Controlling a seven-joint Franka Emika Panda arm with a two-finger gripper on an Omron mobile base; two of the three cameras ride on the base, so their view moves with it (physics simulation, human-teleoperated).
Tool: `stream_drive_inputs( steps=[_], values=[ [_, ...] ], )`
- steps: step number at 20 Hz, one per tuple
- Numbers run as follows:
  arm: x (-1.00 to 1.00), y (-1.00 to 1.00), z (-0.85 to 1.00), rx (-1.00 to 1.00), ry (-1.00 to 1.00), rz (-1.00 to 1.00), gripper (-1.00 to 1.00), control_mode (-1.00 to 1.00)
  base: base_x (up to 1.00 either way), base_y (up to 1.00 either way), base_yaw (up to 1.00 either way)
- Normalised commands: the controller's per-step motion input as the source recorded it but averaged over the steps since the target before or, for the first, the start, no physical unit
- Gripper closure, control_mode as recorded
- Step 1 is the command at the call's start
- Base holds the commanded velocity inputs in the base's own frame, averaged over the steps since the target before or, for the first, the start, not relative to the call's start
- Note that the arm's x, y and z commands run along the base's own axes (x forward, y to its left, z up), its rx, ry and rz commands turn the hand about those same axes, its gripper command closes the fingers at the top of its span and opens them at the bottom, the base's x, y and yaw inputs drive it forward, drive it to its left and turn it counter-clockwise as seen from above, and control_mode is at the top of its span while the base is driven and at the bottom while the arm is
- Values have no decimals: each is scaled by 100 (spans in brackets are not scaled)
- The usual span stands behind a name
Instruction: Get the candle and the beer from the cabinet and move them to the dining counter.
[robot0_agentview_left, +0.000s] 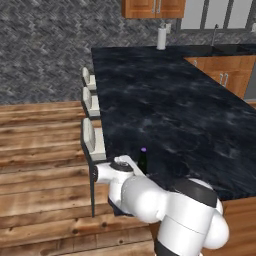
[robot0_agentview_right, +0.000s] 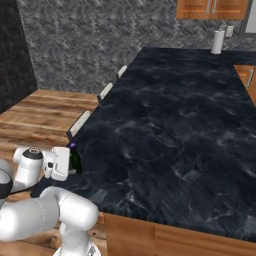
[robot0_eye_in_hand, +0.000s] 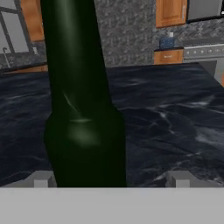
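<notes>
My pincer (robot0_eye_in_hand: 111, 180) is spread wide, both tips clear of the beer bottle (robot0_eye_in_hand: 81, 109), which stands upright between them at left-center of the hand view. In the left base view the bottle (robot0_agentview_left: 143, 161) sits at lower center, near the dining counter's (robot0_agentview_left: 200, 115) edge, beside the closest stool (robot0_agentview_left: 92, 140).

You look down from behind-left and behind-right, sharing the dining counter (robot0_agentview_left: 190, 110); the hand camera sits close against the beer (robot0_eye_in_hand: 83, 122).
</notes>
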Motion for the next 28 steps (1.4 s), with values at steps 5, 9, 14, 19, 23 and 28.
stream_drive_inputs(
  steps=[5, 9, 14, 19, 23, 28],
  values=[
    [-13, 21, -5, 0, -3, -7, -100, -100, 0, 0, 0],
    [0, 48, -7, 0, 0, -7, -100, -100, 0, 0, 0],
    [3, 31, -3, 0, 0, -1, -100, -100, 0, 0, 0],
    [0, 28, -2, 0, 0, 0, -100, -100, 0, 0, 0],
    [-16, 22, 1, 0, 0, 0, -100, -100, 0, 0, 0],
    [-39, 1, 26, 0, 0, 4, -100, -100, 0, 0, 0]
  ],
)
